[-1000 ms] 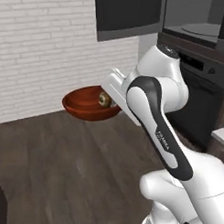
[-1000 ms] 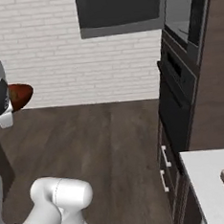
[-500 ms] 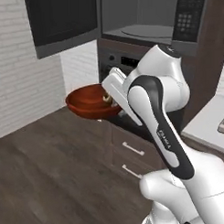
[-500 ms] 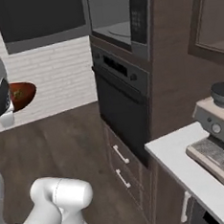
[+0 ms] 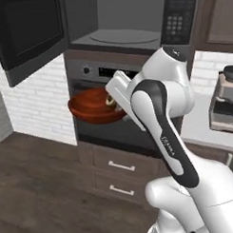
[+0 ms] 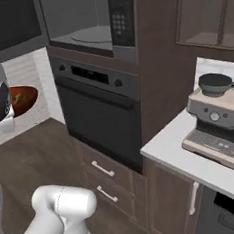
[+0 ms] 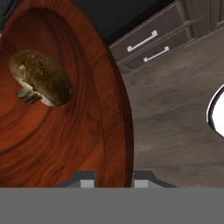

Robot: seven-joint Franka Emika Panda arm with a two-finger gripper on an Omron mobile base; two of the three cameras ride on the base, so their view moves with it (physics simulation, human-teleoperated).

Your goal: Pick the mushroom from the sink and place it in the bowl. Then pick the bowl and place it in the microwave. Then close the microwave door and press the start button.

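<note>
My gripper (image 7: 113, 180) is shut on the rim of the reddish-brown wooden bowl (image 7: 65, 113), holding it in the air in front of the oven. The brown mushroom (image 7: 41, 78) lies inside the bowl. From the left base the bowl (image 5: 92, 107) hangs just below the microwave (image 5: 122, 23), whose cavity stands open with a glass turntable inside. The microwave door (image 5: 27, 33) is swung wide to the left. The keypad panel (image 5: 175, 19) is on the microwave's right side. From the right base the bowl (image 6: 23, 99) peeks out beside my arm. The sink is out of view.
A built-in oven (image 6: 99, 118) with knobs and a display strip sits under the microwave, with drawers (image 5: 121, 168) below it. A coffee machine (image 6: 214, 120) stands on the counter (image 6: 193, 157) to the right. Dark wood floor (image 5: 40, 197) spreads to the left.
The whole scene has swung: the brick wall gave way to the microwave, oven and counter, now closer. The bowl with the mushroom has stayed in my shut gripper.
</note>
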